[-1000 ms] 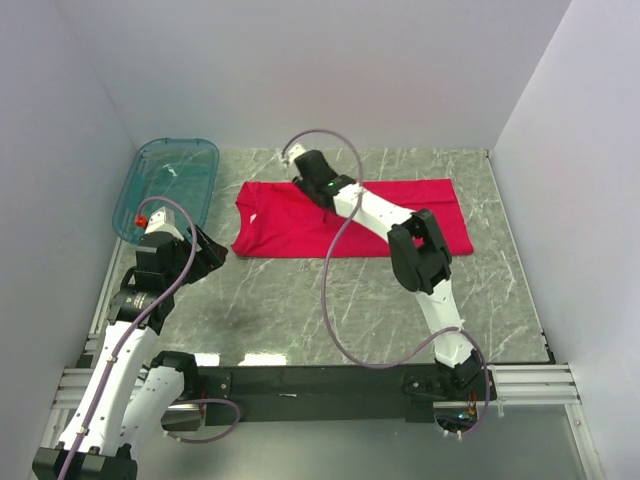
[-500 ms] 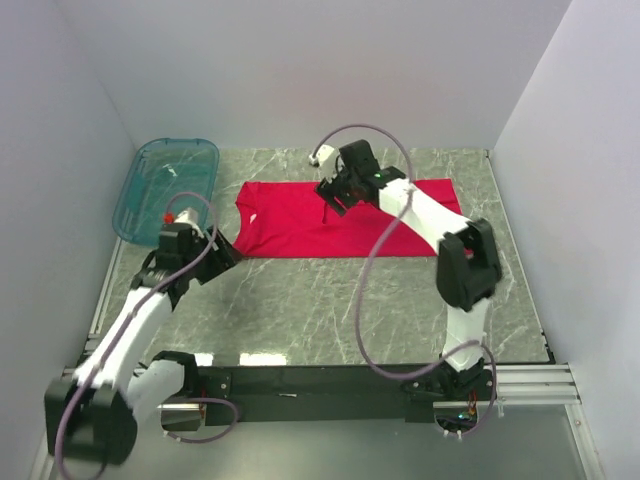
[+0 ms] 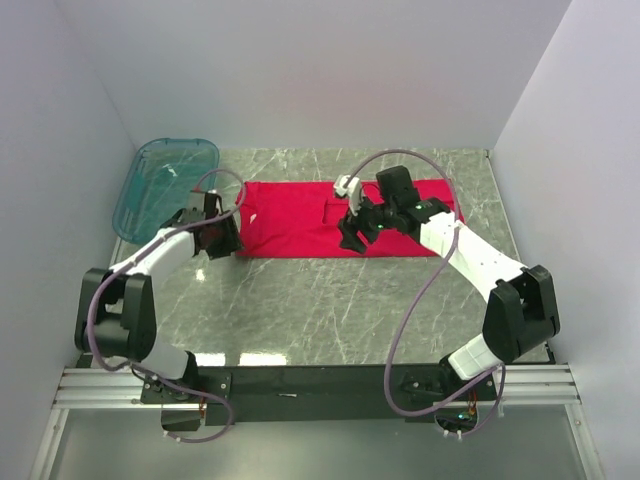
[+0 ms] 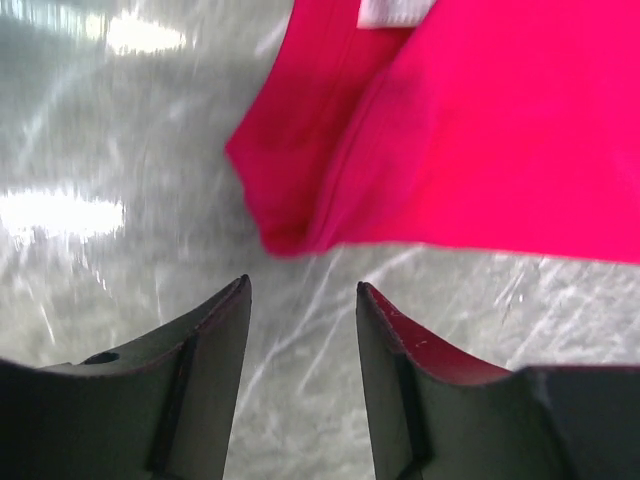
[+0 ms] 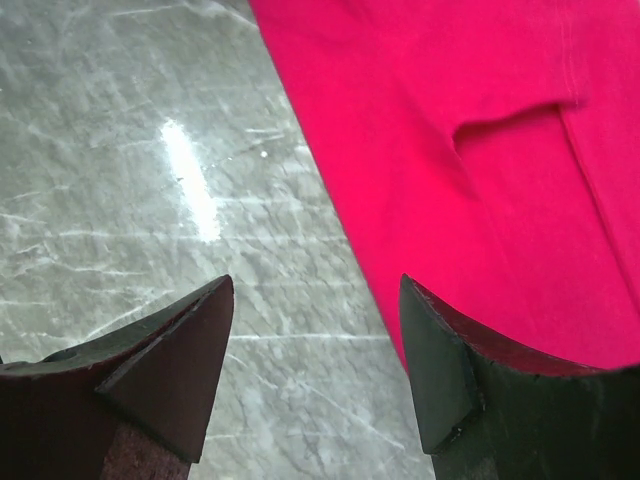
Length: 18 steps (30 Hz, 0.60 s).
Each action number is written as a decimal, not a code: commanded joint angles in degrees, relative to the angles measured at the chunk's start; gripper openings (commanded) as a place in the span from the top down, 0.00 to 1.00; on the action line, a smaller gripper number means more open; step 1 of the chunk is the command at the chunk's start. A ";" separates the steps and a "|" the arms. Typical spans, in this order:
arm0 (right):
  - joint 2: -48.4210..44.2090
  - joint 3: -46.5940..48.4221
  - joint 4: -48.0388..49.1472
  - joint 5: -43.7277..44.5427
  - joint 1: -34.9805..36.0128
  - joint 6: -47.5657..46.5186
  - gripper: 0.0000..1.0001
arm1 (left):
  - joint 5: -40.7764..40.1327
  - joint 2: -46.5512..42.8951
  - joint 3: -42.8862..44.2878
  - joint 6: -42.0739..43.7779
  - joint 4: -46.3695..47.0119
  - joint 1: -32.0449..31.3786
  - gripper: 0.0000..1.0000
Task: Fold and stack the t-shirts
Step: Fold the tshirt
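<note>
The red t-shirt point(image 3: 290, 218) lies flat as a long strip across the far half of the table. My left gripper point(image 3: 226, 240) is open and empty, its jaws just short of the shirt's near left corner point(image 4: 290, 235). A small white label point(image 4: 395, 10) shows at the top of the left wrist view. My right gripper point(image 3: 351, 240) is open and empty over the shirt's near edge at its middle. In the right wrist view point(image 5: 315, 288) the left finger is over bare table and the right finger point(image 5: 440, 360) is at the cloth's edge point(image 5: 480, 150).
The see-through teal tub point(image 3: 165, 185) stands at the far left, just behind my left arm. The grey marble table point(image 3: 330, 300) runs bare from the shirt to the near rail. White walls close in the left, far and right sides.
My left arm has reached forward and right to the shirt's near left corner. My right gripper has come from the shirt's far middle to its near edge.
</note>
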 commanded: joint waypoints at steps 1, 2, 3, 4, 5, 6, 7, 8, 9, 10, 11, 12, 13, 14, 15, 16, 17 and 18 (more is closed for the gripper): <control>-2.04 -0.61 2.42 -5.06 -2.77 1.52 0.26 | -2.37 2.63 5.13 4.95 -1.29 -1.07 0.49; -2.12 -0.61 2.42 -5.32 -3.03 1.61 0.26 | -3.16 3.42 7.05 5.39 -1.99 -1.24 0.50; -2.12 -0.96 2.51 -5.58 -3.82 1.70 0.27 | -3.60 5.25 8.03 5.74 -2.69 -1.42 0.54; -2.38 -1.14 3.12 -6.02 -4.09 2.31 0.26 | -3.87 6.14 9.00 6.70 -4.35 -1.59 0.56; -2.74 -1.40 3.12 -6.37 -4.52 2.49 0.27 | -4.30 7.80 10.66 7.23 -5.15 -1.77 0.58; -2.74 -1.40 3.38 -6.73 -5.22 2.66 0.27 | -5.00 8.60 11.37 7.50 -6.03 -1.86 0.59; -2.91 -1.40 3.47 -7.34 -5.58 2.93 0.27 | -5.36 9.31 12.08 8.28 -7.25 -1.94 0.60; -3.00 -1.49 3.39 -7.69 -5.84 3.01 0.27 | -5.71 9.84 13.13 8.64 -7.70 -2.03 0.61; -3.18 -1.58 3.65 -8.04 -6.46 3.36 0.27 | -5.71 10.89 13.57 9.25 -8.66 -2.21 0.64; -3.35 -1.75 3.65 -8.14 -6.81 3.54 0.27 | -5.71 11.33 13.92 9.43 -9.02 -2.38 0.66; -3.53 -1.84 3.74 -8.31 -6.99 3.54 0.27 | -5.71 11.69 14.54 9.61 -9.37 -2.39 0.67; -3.53 -1.93 3.74 -8.57 -7.25 3.63 0.27 | -5.71 12.30 14.80 10.13 -9.64 -2.73 0.68; -3.70 -1.93 3.91 -8.75 -7.69 3.81 0.27 | -5.71 12.65 15.16 10.31 -9.99 -2.91 0.69; -3.79 -1.93 3.91 -8.84 -7.87 3.81 0.27 | -5.71 13.44 15.68 10.49 -10.60 -3.35 0.71; -3.71 -1.93 3.91 -8.93 -8.04 3.89 0.27 | -5.80 13.71 16.03 10.92 -10.87 -3.44 0.72; -3.88 -1.93 4.00 -9.01 -8.22 4.07 0.27 | -5.72 14.06 16.30 11.10 -10.96 -3.44 0.75; -3.97 -2.02 4.00 -9.10 -8.39 4.07 0.27 | -5.71 14.76 16.82 11.28 -11.31 -3.61 0.82; -4.06 -2.02 4.09 -9.19 -8.48 4.16 0.27 | -5.71 14.94 17.18 11.54 -11.48 -3.62 0.85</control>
